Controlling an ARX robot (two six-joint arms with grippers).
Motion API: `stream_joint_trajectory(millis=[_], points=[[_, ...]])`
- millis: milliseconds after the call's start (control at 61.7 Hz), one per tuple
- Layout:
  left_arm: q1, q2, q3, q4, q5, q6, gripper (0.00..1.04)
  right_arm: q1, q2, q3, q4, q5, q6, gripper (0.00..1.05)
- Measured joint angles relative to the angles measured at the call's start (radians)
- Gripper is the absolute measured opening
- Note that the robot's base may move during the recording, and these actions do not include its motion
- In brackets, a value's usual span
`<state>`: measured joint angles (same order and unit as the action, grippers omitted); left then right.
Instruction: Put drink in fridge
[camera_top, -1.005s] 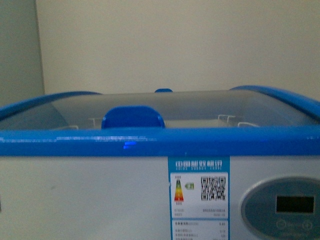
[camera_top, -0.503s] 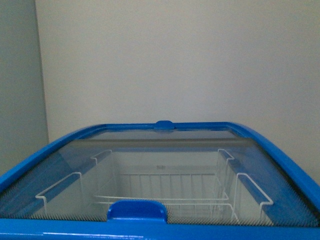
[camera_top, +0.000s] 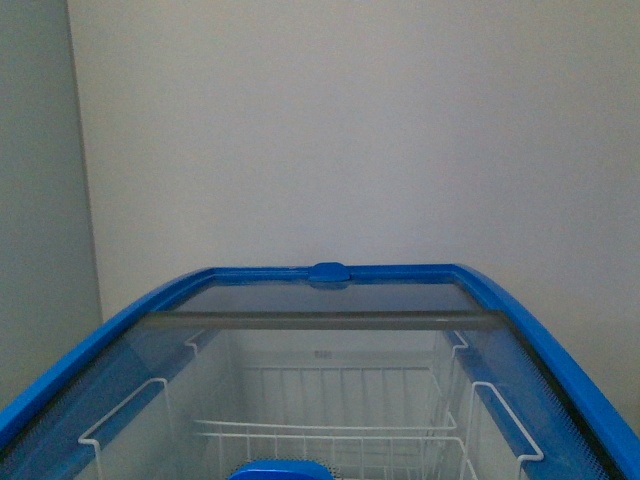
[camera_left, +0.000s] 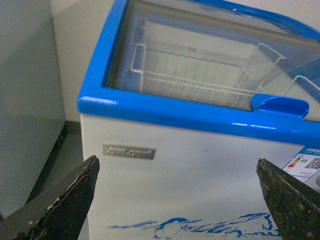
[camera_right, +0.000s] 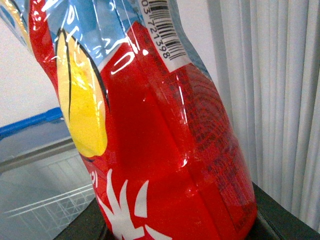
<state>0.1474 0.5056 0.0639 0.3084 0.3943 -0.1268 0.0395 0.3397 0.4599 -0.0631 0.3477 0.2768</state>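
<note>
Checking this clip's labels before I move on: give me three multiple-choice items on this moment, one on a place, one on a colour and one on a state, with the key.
1. Where is the drink?
A) in a wire basket
B) in the right gripper
C) on the glass lid

2. What colour is the rim of the fridge?
A) blue
B) grey
C) white

3. How is the left gripper?
A) shut on the handle
B) shut on the drink
C) open and empty

Key: 1 B, the right wrist view shows the drink seated between dark jaws. 2 A, the rim shows blue in the front and left wrist views. 3 C, its fingers stand wide apart with nothing between them.
</note>
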Motion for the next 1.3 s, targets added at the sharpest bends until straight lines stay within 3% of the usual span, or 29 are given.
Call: stream_joint_trajectory(millis=[146,227,324,438,665,908,1297], points=[[-0.002,0.314,0.098,0.263,0.109,0.147,0.97,0.000,0.000,0.000,0.000,-0.001,0.000,0.46],[-0.032,0.455,0.169,0.325,0.166,0.273,0.97,0.000,0.000,0.000,0.000,-0.001,0.000,0.46],[-0.085,0.566,0.238,0.328,0.216,0.452,0.97,0.000,0.000,0.000,0.000,0.000,0.000,0.46],[-0.208,0.735,0.354,0.291,0.230,0.824,0.97,0.000,0.000,0.000,0.000,0.000,0.000,0.46],[-0.360,0.914,0.505,0.158,0.222,1.138,0.97,0.000,0.000,0.000,0.000,0.000,0.000,0.46],[-0.396,1.055,0.646,0.054,0.206,1.299,0.97,0.000,0.000,0.000,0.000,-0.001,0.000,0.46],[-0.404,1.112,0.719,-0.069,0.221,1.349,0.97,0.000,0.000,0.000,0.000,0.000,0.000,0.46]])
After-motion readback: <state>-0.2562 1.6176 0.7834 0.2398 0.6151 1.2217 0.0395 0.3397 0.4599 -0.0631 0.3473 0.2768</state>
